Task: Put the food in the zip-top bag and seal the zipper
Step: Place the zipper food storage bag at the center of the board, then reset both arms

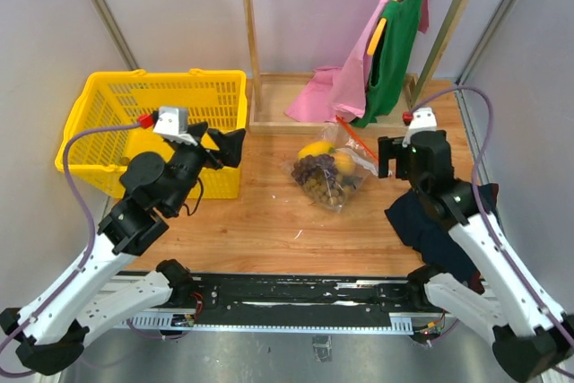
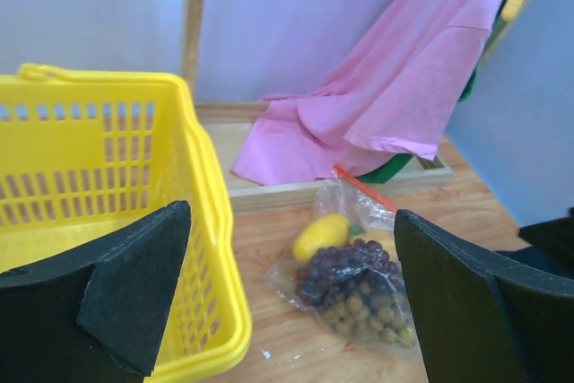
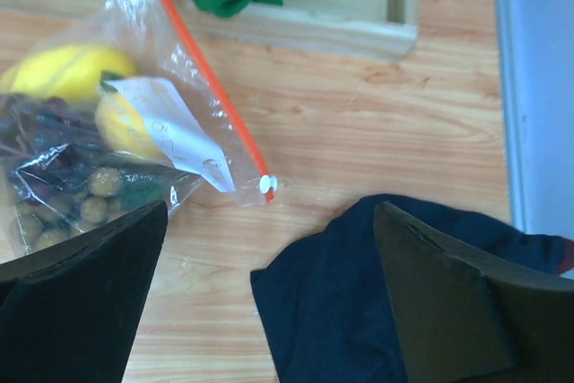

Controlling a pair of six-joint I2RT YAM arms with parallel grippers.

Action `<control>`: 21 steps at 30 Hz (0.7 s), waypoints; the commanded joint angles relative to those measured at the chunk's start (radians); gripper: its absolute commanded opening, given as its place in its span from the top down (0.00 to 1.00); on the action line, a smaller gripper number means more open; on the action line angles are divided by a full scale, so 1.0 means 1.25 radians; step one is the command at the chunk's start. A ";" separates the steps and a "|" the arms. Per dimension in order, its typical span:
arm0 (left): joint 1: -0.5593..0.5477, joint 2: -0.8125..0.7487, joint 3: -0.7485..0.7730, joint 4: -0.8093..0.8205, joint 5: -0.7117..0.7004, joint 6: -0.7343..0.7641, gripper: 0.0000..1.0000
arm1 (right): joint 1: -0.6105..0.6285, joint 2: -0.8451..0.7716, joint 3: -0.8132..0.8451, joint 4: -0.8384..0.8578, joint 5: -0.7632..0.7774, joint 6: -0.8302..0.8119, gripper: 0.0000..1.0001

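Evidently the food (image 2: 345,271) lies inside the zip-top bag (image 1: 330,187) at mid-table, between our arms. Our left gripper (image 2: 291,311) and right gripper (image 3: 269,302) both gape wide, holding nothing. Sealing, we judge, is done: the white slider (image 3: 266,185) sits at the end of the zipper (image 3: 211,87).

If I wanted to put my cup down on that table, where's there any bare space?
There's bare wood between the yellow basket and the zip-top bag, running toward the near edge. It's crowded at the back right: pink garment, green garment.
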 commanded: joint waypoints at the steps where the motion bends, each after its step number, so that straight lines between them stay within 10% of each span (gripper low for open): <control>1: 0.006 -0.092 -0.058 -0.012 -0.094 0.007 0.01 | -0.012 -0.141 -0.040 0.035 0.059 -0.053 0.02; 10: 0.005 -0.247 -0.220 0.075 -0.160 -0.056 0.01 | -0.012 -0.484 -0.233 0.251 0.140 -0.108 0.02; 21: 0.006 -0.217 -0.228 0.086 -0.168 -0.055 0.01 | -0.012 -0.481 -0.241 0.244 0.195 -0.110 0.02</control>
